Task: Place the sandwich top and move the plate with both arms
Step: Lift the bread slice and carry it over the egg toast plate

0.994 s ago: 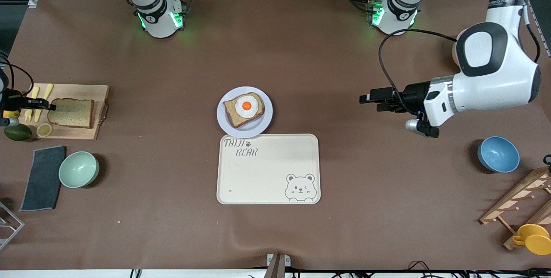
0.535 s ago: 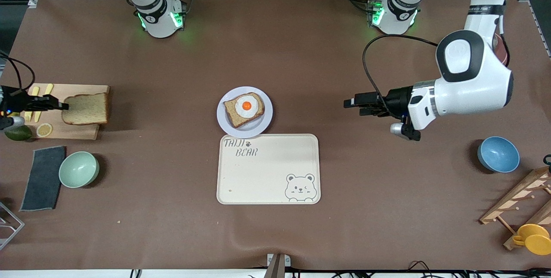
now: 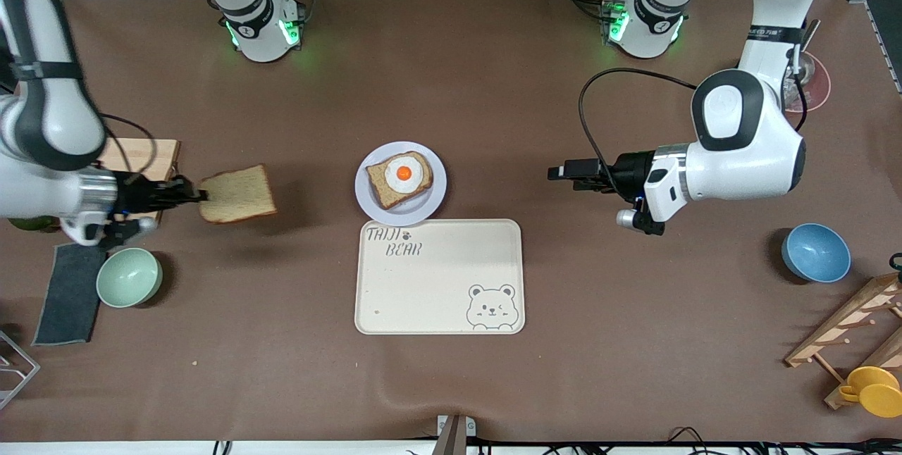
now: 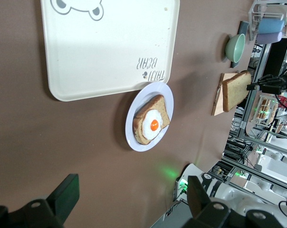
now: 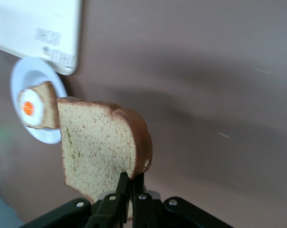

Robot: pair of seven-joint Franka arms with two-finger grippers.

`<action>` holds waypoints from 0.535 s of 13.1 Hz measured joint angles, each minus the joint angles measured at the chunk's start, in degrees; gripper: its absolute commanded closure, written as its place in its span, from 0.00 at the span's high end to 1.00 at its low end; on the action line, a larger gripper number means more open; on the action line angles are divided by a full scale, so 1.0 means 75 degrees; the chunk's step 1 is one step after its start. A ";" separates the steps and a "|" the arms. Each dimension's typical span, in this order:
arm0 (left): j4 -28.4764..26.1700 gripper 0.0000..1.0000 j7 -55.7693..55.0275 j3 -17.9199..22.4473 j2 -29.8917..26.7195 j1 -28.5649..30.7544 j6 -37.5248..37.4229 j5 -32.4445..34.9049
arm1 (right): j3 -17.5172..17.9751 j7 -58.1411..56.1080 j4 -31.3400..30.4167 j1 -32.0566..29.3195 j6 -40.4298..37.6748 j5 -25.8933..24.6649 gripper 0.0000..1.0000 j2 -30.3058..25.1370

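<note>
My right gripper (image 3: pixel 201 195) is shut on the crust edge of the sandwich top (image 3: pixel 236 194), a plain tan wholegrain slice. It hangs over bare table between the cutting board (image 3: pixel 141 152) and the plate (image 3: pixel 366 200). The right wrist view shows the sandwich top (image 5: pixel 100 147) pinched in the right gripper (image 5: pixel 132 178), with the plate (image 5: pixel 44 137) further on. The plate is small, round and pale, and bears a bread slice with a fried egg (image 3: pixel 399 177). My left gripper (image 3: pixel 564 173) is open and holds nothing, over the table on the left arm's side of the plate. The left wrist view shows the plate (image 4: pixel 134 141) past the left gripper (image 4: pixel 131 199).
A cream bear-printed tray (image 3: pixel 440 277) lies just nearer the camera than the plate, touching its rim. A mint bowl (image 3: pixel 129 277) and grey cloth (image 3: pixel 70 293) sit at the right arm's end. A blue bowl (image 3: pixel 815 252), wooden rack (image 3: pixel 845 332) and yellow cup (image 3: pixel 874 390) sit at the left arm's end.
The right gripper has lifted the sandwich top off the cutting board and carried it toward the plate. The left arm has moved in toward the plate, its gripper still open.
</note>
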 measured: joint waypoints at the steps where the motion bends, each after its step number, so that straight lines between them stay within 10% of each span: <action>1: -0.0005 1.00 0.0000 0.0001 0.0076 0.0002 0.0009 -0.0005 | 0.0009 0.0206 -0.0063 0.0489 0.0113 0.0181 0.00 0.0026; 7: -0.0486 1.00 0.0000 0.0009 0.0147 0.0056 0.0266 -0.0438 | 0.0018 0.2163 -0.0615 0.3288 0.2001 0.0630 0.00 0.0643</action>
